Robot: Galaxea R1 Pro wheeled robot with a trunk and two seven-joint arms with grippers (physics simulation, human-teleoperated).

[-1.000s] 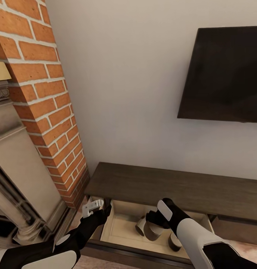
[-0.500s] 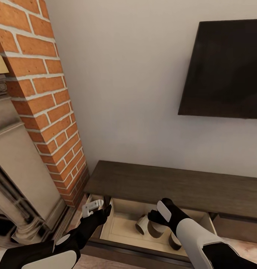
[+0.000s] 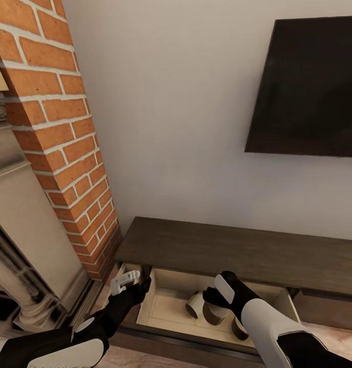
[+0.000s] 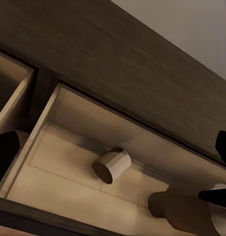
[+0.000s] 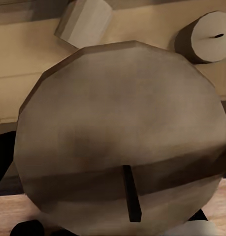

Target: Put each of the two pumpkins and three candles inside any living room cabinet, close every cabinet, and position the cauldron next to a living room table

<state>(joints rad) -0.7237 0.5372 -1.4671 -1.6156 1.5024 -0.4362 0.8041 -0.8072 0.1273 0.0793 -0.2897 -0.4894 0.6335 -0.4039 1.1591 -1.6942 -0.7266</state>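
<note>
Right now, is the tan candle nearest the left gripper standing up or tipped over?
Tipped over: the stubby tan candle lies on its side on the pale drawer floor, round end facing sideways.

No text, label, brand, number or sign can be read on anything in these views; every surface shown is plain and unmarked.

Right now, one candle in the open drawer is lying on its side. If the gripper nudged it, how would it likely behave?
The tipped candle is a short, smooth cylinder resting on its curved side, so a nudge would probably roll it across the flat drawer floor. It looks rigid, unlikely to bend or squash. The drawer walls should stop it before it gets out.
</note>
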